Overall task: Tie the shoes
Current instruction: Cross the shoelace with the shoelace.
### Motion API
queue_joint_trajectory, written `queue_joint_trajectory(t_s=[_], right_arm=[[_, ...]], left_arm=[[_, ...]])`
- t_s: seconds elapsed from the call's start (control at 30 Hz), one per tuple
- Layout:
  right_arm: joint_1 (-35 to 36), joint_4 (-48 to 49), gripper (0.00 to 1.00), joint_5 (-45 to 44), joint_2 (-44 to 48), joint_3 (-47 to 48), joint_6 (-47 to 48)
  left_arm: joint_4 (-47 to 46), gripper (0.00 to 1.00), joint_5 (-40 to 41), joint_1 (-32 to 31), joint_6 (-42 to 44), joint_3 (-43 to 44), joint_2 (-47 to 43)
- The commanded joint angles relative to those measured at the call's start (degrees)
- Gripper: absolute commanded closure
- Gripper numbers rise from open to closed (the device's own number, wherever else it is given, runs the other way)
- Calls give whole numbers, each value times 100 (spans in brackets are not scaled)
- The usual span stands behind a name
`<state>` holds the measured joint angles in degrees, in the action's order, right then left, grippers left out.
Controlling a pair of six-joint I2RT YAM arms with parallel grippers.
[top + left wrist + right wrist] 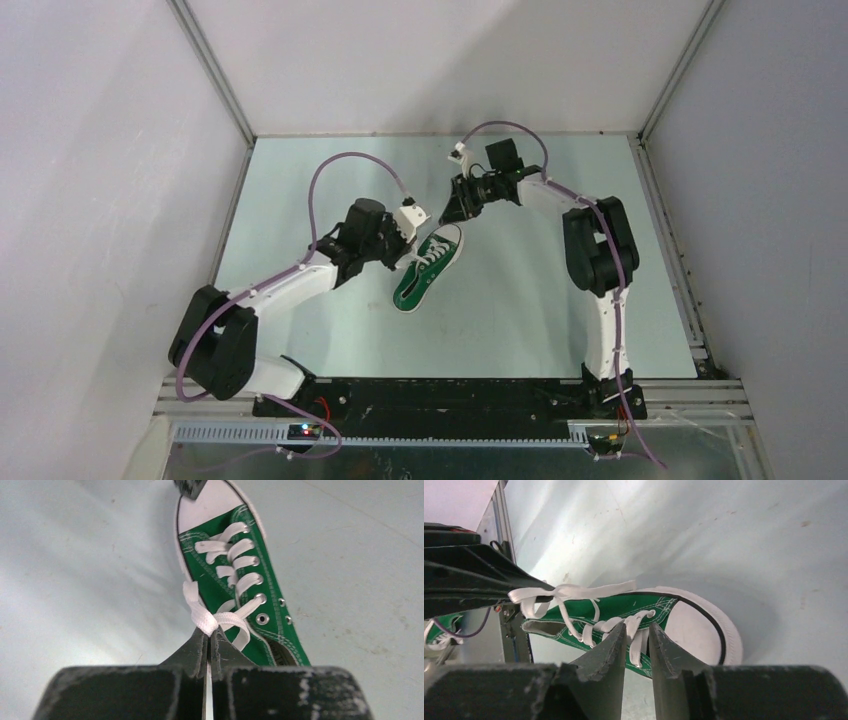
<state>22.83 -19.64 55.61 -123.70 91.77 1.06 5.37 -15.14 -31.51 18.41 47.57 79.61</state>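
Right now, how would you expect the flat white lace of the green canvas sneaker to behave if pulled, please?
Probably floppy: the flat white lace droops and folds where the left gripper pinches it. The green canvas sneaker looks light, so it may slide.

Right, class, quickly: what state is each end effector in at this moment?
The left end effector: closed, pinching a white lace of the green sneaker.
The right end effector: nearly closed, holding nothing.
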Motion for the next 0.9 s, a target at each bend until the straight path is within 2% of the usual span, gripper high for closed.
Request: queue_joint_trajectory(t_s=[0.0, 0.1, 0.37, 0.87], right_arm=[[113, 493, 76, -113, 376, -211, -195], [292, 225, 81, 42, 319, -285, 232], [730, 86, 90, 494, -99, -55, 346], [1016, 648, 86, 1037, -777, 425, -80]], left_arm=[[-505, 100, 681, -13, -340, -20, -147], [-502, 100, 934, -5, -569, -12, -141], [-504, 100, 1117, -5, -1347, -138, -283], [-449, 100, 984, -5, -1213, -164, -409]])
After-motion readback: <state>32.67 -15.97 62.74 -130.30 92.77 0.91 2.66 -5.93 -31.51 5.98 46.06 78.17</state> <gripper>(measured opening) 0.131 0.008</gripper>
